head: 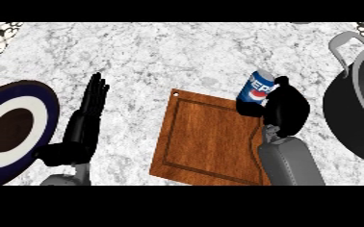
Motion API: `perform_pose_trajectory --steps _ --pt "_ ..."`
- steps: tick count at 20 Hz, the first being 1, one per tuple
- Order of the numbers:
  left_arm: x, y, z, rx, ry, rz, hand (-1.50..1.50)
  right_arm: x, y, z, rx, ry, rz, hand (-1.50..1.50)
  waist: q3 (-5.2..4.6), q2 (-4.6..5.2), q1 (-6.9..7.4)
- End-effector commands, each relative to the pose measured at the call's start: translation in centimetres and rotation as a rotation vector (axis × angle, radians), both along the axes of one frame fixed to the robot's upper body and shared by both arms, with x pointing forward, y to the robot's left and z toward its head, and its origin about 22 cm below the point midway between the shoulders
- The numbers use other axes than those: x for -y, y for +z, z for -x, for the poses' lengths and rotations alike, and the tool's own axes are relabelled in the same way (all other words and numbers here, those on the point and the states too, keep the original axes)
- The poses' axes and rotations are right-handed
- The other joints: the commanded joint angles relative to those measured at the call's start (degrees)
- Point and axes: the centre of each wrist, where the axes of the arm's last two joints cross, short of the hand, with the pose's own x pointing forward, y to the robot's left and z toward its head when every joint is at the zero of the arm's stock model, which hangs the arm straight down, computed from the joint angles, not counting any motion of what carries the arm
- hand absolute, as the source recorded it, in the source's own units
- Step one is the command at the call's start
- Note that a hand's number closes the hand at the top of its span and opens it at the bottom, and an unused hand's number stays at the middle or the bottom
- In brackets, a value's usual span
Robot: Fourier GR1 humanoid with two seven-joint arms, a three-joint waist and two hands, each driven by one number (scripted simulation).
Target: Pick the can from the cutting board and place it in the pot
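My right forearm (pixel 288 163) is lying over the right edge of the wooden cutting board (pixel 206 139), which is sitting on the white marbled tabletop (pixel 177 53). My left hand (pixel 85 115) is resting open at the left, fingers straight and together, pointing away from me, just beside a dark-blue-rimmed plate (pixel 48 103). My right hand (pixel 288 108) is curling round the lower part of the blue Pepsi can (pixel 260 85), which is tilting at the board's far right corner. I cannot tell whether it is touching the wood. The black pot (pixel 344 110) is sitting further right, apart from the can.
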Motion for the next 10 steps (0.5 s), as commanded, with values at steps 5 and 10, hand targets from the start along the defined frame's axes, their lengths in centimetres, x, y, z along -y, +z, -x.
perform_pose_trajectory --steps 5,10 --pt "1.6 -0.2 -0.4 0.004 -0.055 0.0 0.0 5.6 7.6 -9.7 0.029 -0.306 0.14 1.5 -0.02 0.32 2.96" --pt "2.0 0.2 -0.6 -0.008 -0.068 0.009 0.0 4.5 12.8 -13.2 0.079 -0.389 0.308 1.5 -0.07 -0.32 2.86"
